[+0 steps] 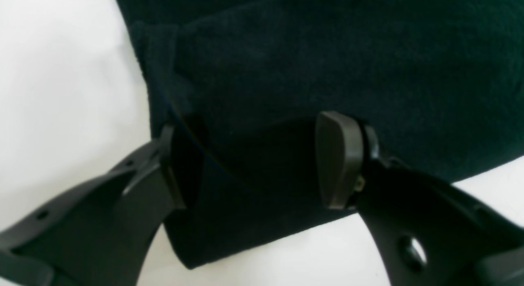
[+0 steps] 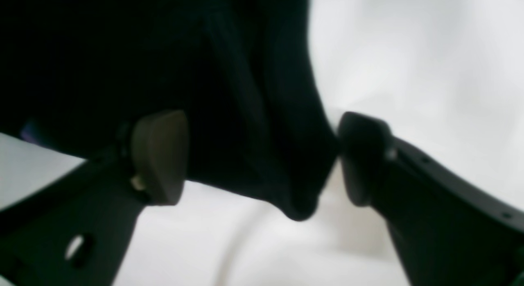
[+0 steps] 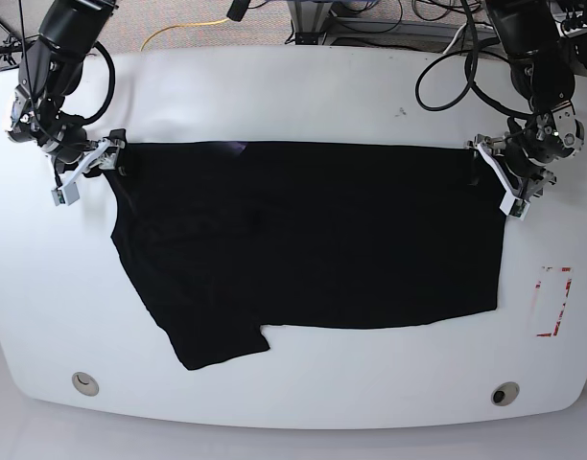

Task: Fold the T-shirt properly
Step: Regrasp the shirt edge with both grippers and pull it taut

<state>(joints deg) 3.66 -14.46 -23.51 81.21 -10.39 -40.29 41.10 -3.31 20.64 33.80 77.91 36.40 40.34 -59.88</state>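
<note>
black T-shirt (image 3: 313,235) spread flat mid-desk (image 3: 303,383), top edge twd far edge, left gripper (image 1: 262,163) jaws wide apart straddling shirt corner fabric, right gripper (image 2: 262,159) same at other corner, not pinched, purple patch shows in base and right wrist views, red marking (image 3: 552,303) nr desk right edge

A robotics lab: a white desk (image 3: 303,383) with two arms mounted at its far corners, cables (image 3: 437,29) trailing on the floor behind.

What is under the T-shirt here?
The white table shows all around the T-shirt, so it lies on that. Anything beneath the black cloth itself is covered and cannot be seen.
</note>
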